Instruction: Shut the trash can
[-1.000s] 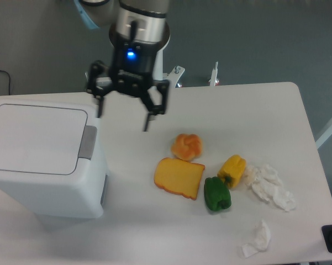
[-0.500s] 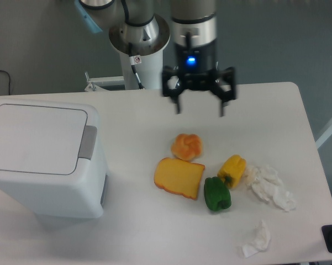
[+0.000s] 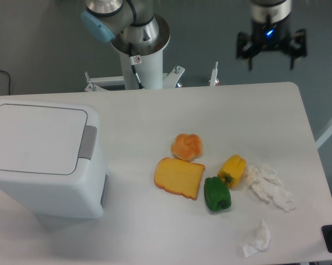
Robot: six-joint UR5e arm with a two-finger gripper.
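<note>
White table (image 3: 154, 116) holds closed trash can (image 3: 41, 157).

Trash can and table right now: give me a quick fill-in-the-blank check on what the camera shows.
1. The lid of the trash can lies ____ on the bin.
2. The pincer hangs open above the table's far ____ corner.
3. The yellow pepper touches the ____ pepper.
4. The bread roll sits just behind the slice of ____.

Missing words: flat (closed); right; green; cheese
</note>
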